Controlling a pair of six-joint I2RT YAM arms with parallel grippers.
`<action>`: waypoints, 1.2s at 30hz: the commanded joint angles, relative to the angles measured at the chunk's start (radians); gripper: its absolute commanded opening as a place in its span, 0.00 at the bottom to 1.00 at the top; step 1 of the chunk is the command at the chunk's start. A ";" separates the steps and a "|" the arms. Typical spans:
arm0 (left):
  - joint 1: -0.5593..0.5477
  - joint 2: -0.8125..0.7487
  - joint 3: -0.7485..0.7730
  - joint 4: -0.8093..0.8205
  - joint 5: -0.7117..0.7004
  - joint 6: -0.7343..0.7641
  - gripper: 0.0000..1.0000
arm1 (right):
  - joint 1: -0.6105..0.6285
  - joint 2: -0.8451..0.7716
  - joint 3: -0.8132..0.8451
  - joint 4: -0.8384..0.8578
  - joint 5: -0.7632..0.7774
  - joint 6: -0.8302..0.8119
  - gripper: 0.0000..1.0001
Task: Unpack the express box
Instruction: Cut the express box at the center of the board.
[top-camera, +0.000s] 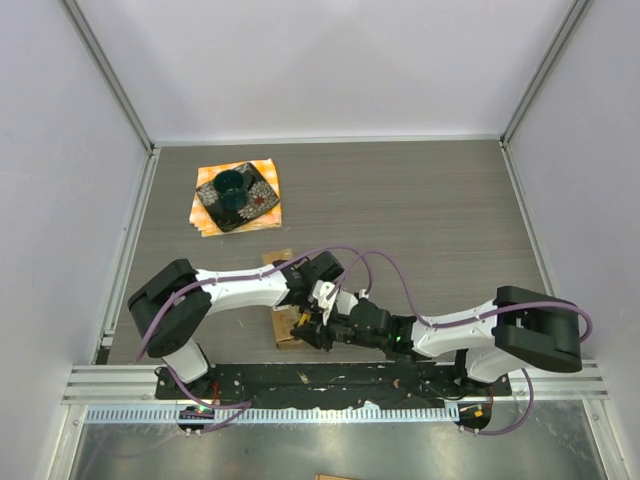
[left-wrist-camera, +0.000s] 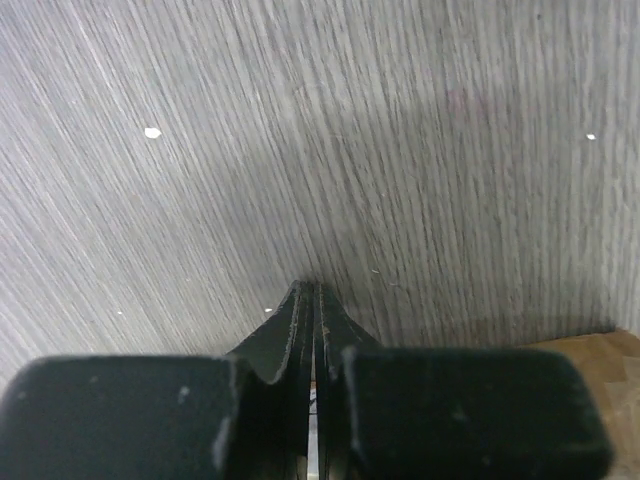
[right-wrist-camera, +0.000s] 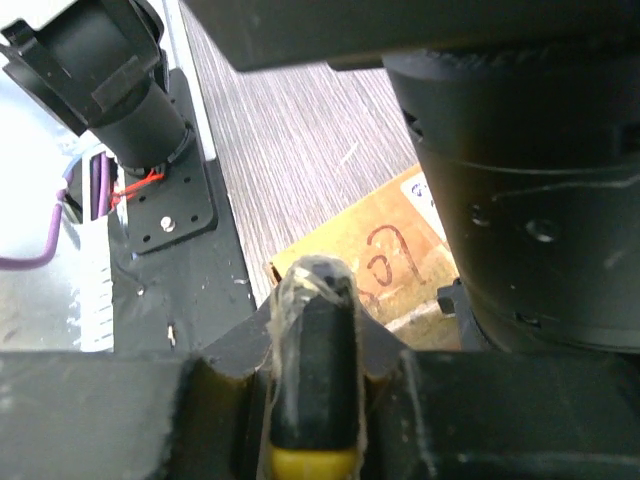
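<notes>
Lying at the near edge of the surface (top-camera: 420, 220), under both wrists, the express box (right-wrist-camera: 345, 240) bears a red handwritten scrawl I cannot read, beside a white label (right-wrist-camera: 418, 193) corner. The left gripper (left-wrist-camera: 315, 300) is clenched on nothing over bare woodgrain; the right gripper (right-wrist-camera: 315, 385) grasps a taped black-and-yellow tool (right-wrist-camera: 315, 300).

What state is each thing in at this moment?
Left pincer: shut, nothing seen in it.
Right pincer: shut on a black-and-yellow tool, over the box.
Box: lying flat, mostly covered; sealed or open unclear.
Dish: sitting on the orange cloth, untouched.
Cloth: spread flat.
</notes>
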 joint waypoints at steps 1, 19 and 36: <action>-0.037 0.001 0.031 -0.120 0.078 -0.035 0.03 | -0.014 0.160 -0.017 -0.248 0.053 0.008 0.01; 0.045 -0.043 0.191 -0.213 0.065 -0.153 0.16 | 0.039 0.192 -0.015 -0.319 0.305 0.260 0.01; 0.352 -0.273 0.219 -0.449 0.150 -0.320 0.46 | 0.058 -0.081 0.120 -0.497 0.491 0.174 0.05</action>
